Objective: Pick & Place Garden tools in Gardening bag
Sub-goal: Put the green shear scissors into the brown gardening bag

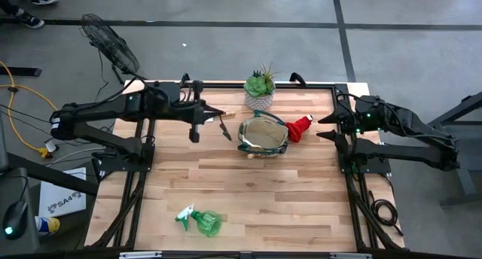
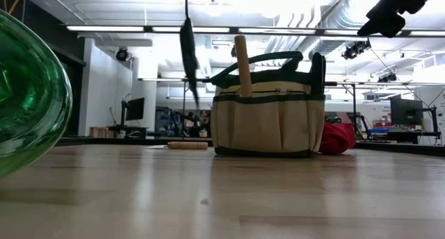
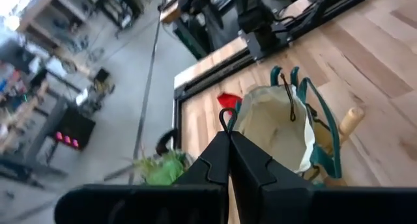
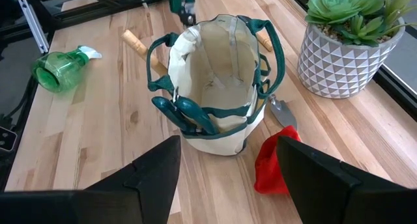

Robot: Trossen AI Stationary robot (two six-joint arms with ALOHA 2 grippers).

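A: From above, where is the bag [image 1: 263, 135]?
B: It stands open in the middle of the far half of the wooden table [image 1: 248, 191], round, khaki with green trim. The succulent [image 1: 260, 84] in its white pot is just behind it, and the red cone [image 1: 300, 128] touches its right side. The spray bottle [image 1: 202, 220] lies alone near the front edge.

A: And the arms?
B: The left gripper [image 1: 220, 113] is to the left of the bag, and a dark tool [image 1: 224, 129] shows just below it. The right gripper [image 1: 327, 128] waits beside the cone.

A: What does the low view add?
B: The pockets on the cloth wall, a wooden handle [image 2: 243, 56] rising from one of them, and another handle [image 2: 188, 145] flat on the table. A thin dark tool [image 2: 188, 48] hangs above, left of the bag; the bottle is a big green glassy curve [image 2: 28, 93].

A: The left wrist view?
B: Its fingers [image 3: 215, 162] are pressed together; whether they pinch something, it cannot be told there.

A: The right wrist view?
B: Its fingers [image 4: 153, 168] are spread wide, with nothing between. It shows a metal blade [image 4: 284, 111] beside the bag and green tools in an outer pocket.
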